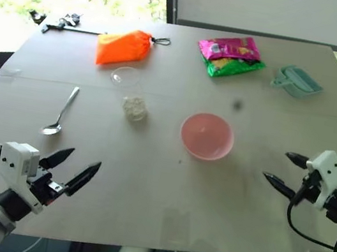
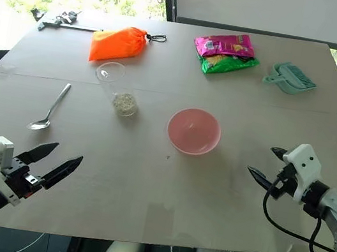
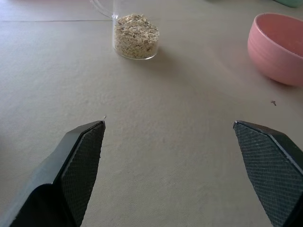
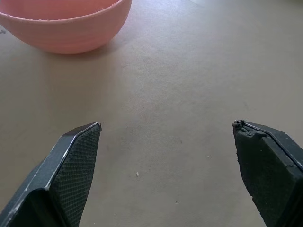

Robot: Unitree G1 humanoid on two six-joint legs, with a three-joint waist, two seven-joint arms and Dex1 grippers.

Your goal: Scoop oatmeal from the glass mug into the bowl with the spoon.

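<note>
A clear glass mug (image 1: 130, 92) stands left of the table's middle, with pale oatmeal (image 1: 135, 108) in its bottom. To its right sits the pink bowl (image 1: 206, 135). The silver spoon (image 1: 62, 112) lies flat to the mug's left, head toward me. My left gripper (image 1: 75, 167) hovers open near the front left edge, below the spoon, nothing between its fingers. My right gripper (image 1: 283, 169) is open at the right, pointing toward the bowl, also empty. In the left wrist view the oatmeal (image 3: 136, 34) and bowl (image 3: 277, 47) lie ahead of the fingers.
At the back of the table lie an orange pouch (image 1: 123, 47), a pink and green snack bag (image 1: 230, 55), a teal scoop-shaped container (image 1: 297, 81) and a black tool (image 1: 56, 22). A window runs behind the far left edge.
</note>
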